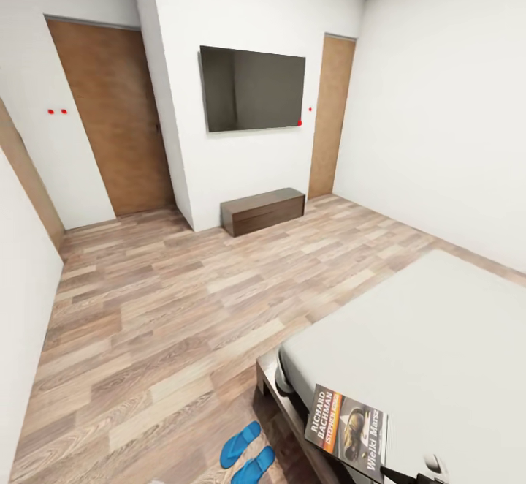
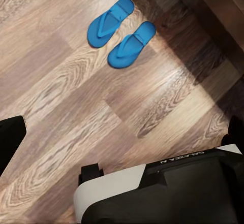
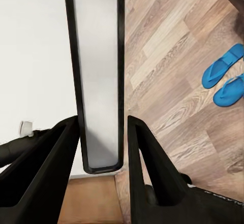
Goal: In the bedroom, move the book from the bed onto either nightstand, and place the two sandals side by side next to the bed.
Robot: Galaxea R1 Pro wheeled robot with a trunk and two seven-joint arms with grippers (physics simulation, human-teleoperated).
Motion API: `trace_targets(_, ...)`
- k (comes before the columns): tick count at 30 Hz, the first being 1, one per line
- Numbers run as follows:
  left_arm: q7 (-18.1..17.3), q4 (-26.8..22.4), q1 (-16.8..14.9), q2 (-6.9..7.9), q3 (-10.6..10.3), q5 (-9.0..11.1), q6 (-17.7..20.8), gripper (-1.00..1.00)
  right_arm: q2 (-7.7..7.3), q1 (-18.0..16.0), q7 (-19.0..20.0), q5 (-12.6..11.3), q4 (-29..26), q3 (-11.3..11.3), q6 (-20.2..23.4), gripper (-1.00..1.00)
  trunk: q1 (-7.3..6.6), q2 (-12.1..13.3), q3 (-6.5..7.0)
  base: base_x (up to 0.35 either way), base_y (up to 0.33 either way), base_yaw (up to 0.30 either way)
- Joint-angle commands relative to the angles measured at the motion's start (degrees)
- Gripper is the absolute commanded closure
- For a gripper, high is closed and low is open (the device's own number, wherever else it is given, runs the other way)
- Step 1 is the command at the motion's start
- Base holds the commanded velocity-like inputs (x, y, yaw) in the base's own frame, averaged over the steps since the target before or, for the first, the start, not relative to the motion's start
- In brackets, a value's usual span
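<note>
The book (image 1: 345, 429), dark-covered with "Richard Bachman" lettering, hangs tilted over the near corner of the bed (image 1: 446, 323). In the right wrist view the book (image 3: 99, 71) appears edge-on between the two black fingers of my right gripper (image 3: 101, 127), which is shut on it. The two blue sandals (image 1: 239, 444) (image 1: 253, 466) lie side by side on the wood floor beside the bed's corner; they also appear in the left wrist view (image 2: 109, 22) (image 2: 131, 43). My left gripper (image 2: 122, 137) hangs open above the floor, short of the sandals. The nightstand is out of view.
A wall-mounted television (image 1: 252, 88) hangs on the far wall above a low dark cabinet (image 1: 263, 210). Wooden doors (image 1: 109, 118) (image 1: 330, 115) stand at either side of it. Wood-plank floor stretches between them and the bed. My own base (image 2: 168, 193) sits under the left arm.
</note>
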Motion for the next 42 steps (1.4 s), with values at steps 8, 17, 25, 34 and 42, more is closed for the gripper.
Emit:
trace_targets(8,-0.2,0.1,0.1,-0.06,-0.5,0.6,-0.2,-1.00,-0.01,0.0,0.0,-0.6,2.5,0.1,0.6,1.00,0.03,-0.1,-0.12,0.000,0.000,0.292)
trace_targets(17,-0.5,0.1,0.2,-2.46,-0.4,0.8,-0.3,-1.00,-0.01,0.0,0.0,-0.6,2.6,0.1,0.6,1.00,0.03,-0.1,-0.12,0.000,0.000,0.293)
trace_targets(25,-0.4,0.1,0.2,-2.80,-0.3,0.8,-0.3,-1.00,-0.01,0.0,0.0,-0.6,2.6,0.1,0.6,1.00,0.03,-0.1,-0.12,0.000,0.000,0.293)
trace_targets(34,-0.4,0.1,0.2,-2.81,-0.3,0.8,-0.3,-1.00,-0.01,0.0,0.0,-0.6,2.6,0.1,0.6,1.00,0.03,-0.1,-0.12,0.000,0.000,0.293)
trace_targets(42,-0.4,0.1,0.2,-2.81,-0.3,0.8,-0.3,-1.00,-0.01,0.0,0.0,-0.6,2.6,0.1,0.6,1.00,0.03,-0.1,-0.12,0.000,0.000,0.293)
